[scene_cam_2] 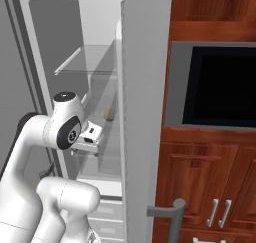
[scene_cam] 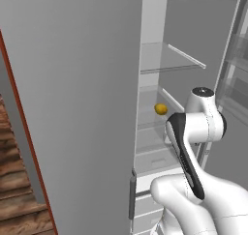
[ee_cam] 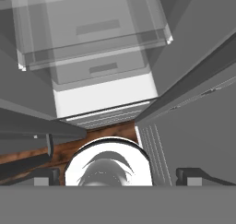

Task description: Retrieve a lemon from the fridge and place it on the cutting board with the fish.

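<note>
Spread wide and empty, the jaws of the gripper [ee_cam: 118,174] are pointed down at the lower drawers of the fridge [scene_cam: 160,79]. The lemon [scene_cam: 161,109] is seen on a glass shelf, far of the arm. Reaching is judged in hand; lifting and levelling the hand is called for next.

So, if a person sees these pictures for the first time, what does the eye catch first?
Probably the small yellow lemon, alone on a glass shelf inside the open fridge, bright against the white and grey. Next comes the big white robot arm, which rises in front of the fridge opening, below and to the right of the lemon. In the right base view, the black microwave stands out among reddish-brown wooden cabinets.
</note>
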